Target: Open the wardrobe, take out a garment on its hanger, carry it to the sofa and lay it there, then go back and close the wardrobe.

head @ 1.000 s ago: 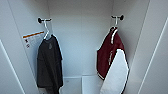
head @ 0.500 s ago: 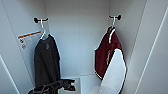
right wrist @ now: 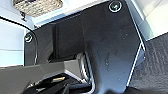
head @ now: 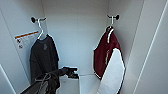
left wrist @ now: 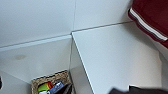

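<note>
**Jacket hanging in the open wardrobe, my left arm reaching in low**

The garment (head: 106, 53), maroon with a white sleeve, is hanging on the right side of the wardrobe's white interior (head: 75, 37). Its hanger (head: 110, 29) is catching on a dark hook (head: 113, 17) fixed high on the right wall, and the white sleeve is draping down toward the bottom of the head view. In my left wrist view, the jacket's striped hem (left wrist: 147, 23) is showing at one corner, above a white shelf surface (left wrist: 112, 57).

My left gripper (head: 71, 72) is reaching in from the lower left, hovering low in the middle of the cabinet, well apart from the jacket and touching nothing that I can see. I cannot tell how far its fingers are spread.

On the left side a dark grey-black garment (head: 43, 60) is hanging from its own white hanger (head: 40, 31) on a matching hook. An orange-striped label (head: 25, 38) is sticking to the left wall beside it.

Below the shelf edge, a woven basket (left wrist: 51, 83) is holding some colourful items.
</note>
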You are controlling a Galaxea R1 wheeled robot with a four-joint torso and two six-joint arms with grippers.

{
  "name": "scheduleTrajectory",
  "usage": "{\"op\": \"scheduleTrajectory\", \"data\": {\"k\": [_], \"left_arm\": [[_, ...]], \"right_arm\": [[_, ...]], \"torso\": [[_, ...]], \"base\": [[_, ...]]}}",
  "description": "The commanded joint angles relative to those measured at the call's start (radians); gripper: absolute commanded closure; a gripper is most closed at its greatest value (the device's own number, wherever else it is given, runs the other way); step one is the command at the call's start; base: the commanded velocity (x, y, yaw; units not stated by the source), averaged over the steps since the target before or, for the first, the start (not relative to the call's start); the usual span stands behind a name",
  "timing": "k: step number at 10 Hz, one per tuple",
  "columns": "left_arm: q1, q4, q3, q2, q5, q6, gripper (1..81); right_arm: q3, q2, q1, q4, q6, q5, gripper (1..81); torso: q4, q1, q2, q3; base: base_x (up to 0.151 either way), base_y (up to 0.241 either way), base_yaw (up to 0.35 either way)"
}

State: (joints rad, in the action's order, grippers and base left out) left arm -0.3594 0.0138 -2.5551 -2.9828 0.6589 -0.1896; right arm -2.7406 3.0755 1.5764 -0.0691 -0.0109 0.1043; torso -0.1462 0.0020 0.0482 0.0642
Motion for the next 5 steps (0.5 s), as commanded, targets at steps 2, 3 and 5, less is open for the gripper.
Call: {"op": "scheduleTrajectory", "data": {"k": [2, 3, 5], "left_arm": [[0.337, -0.143, 0.062, -0.036, 0.018, -0.008, 1.0], [0.366, -0.158, 0.062, -0.058, 0.022, -0.008, 1.0], [0.409, -0.187, 0.062, -0.096, 0.024, -0.011, 1.0]], "right_arm": [[0.007, 0.010, -0.038, -0.006, 0.002, -0.049, 1.0], [0.009, 0.013, -0.038, -0.006, 0.002, -0.046, 1.0], [0.009, 0.019, -0.040, -0.006, 0.002, -0.046, 1.0]], "torso": [[0.000, 0.000, 0.000, 0.000], [-0.046, 0.000, 0.000, 0.000], [-0.103, 0.000, -0.001, 0.000]], "base": [[0.000, 0.000, 0.000], [0.000, 0.000, 0.000], [0.000, 0.000, 0.000]]}}
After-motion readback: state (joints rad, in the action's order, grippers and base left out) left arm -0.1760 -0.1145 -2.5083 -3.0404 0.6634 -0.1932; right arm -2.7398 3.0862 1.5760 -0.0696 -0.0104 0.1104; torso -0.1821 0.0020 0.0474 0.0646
